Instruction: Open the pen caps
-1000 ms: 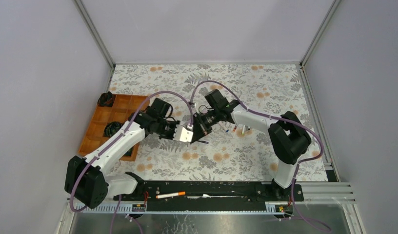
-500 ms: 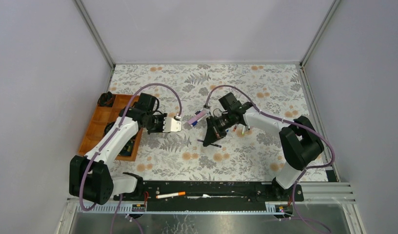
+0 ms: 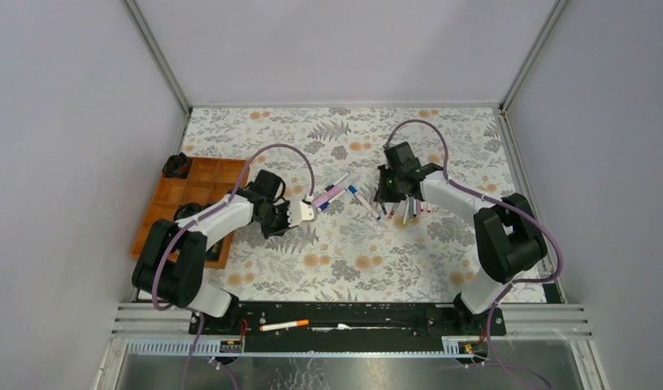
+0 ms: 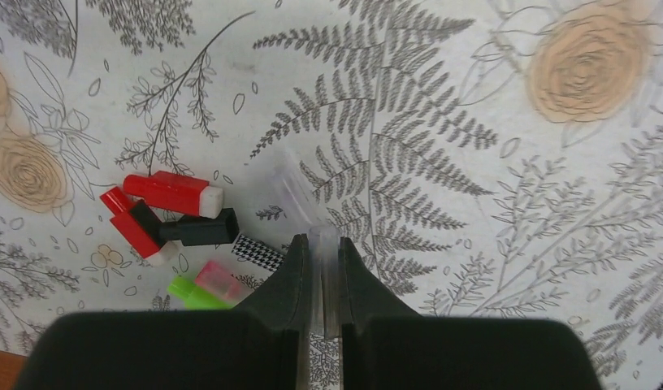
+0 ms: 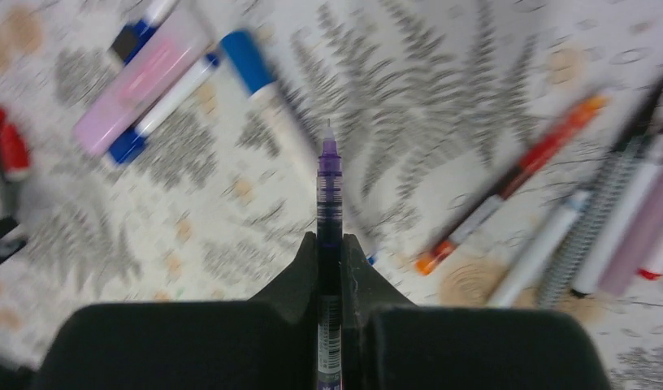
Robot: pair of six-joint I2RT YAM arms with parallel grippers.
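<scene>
Pen, purple-ended, in right claw, plain only from wrist view.

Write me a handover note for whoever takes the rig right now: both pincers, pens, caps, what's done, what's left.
Left pincer: shut on what looks like a clear cap.
Right pincer: shut on a purple pen, its tip bare.
Loose caps (red, black, pink, green) lie in a heap beside the left pincer: those are done.
Pink highlighter and a blue-ended pen lie between the pincers; the other pens are bunched by the right pincer.
Left: probably drop the clear cap with the heap, set the purple pen down, then check the rest. Blur hides which ones are capped.
</scene>
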